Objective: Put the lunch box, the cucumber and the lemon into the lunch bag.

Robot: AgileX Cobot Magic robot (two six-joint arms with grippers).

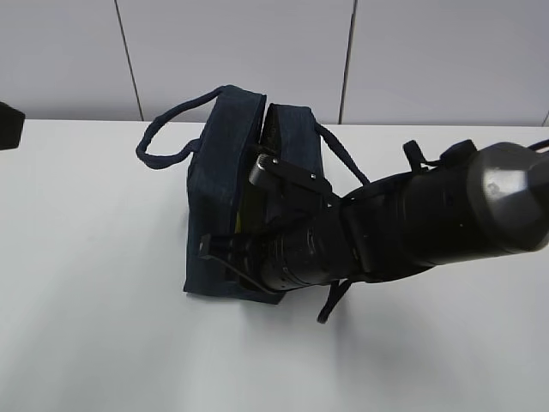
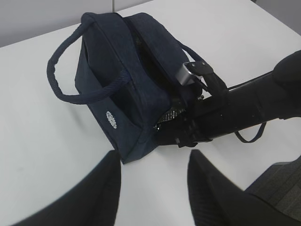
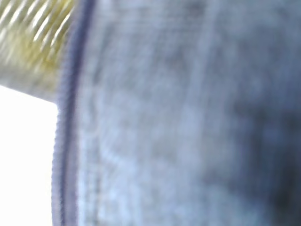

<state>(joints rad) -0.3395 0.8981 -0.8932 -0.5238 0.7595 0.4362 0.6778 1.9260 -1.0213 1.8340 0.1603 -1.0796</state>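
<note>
While the boxy dark navy fabric lunch bag stands on the plain white table, the black right arm reaches in from the right of the exterior view and brings its front end to the bag's near, lower edge. The right gripper itself is down at that edge, and I cannot tell whether its jaws are apart, together or clamped on anything. Just in front of the claw, a sliver of yellowish, silvery lining shows between the two fabric sides. One loop handle curves out on the far side of the bag from the arm; the other handle lies right beside the arm's wrist.

The right wrist view is pressed close against the bag: blurred grey-blue fabric fills most of it, a dark zipper line runs top to bottom at the left, and a patch of ribbed yellowish lining sits in the upper left corner.

In the left wrist view, the left gripper hangs above the table with its two black fingers set apart and nothing between them. The bag lies ahead of this claw, near but not touching, its small round white logo facing it. The lunch box, cucumber and lemon cannot be seen in any view.
</note>
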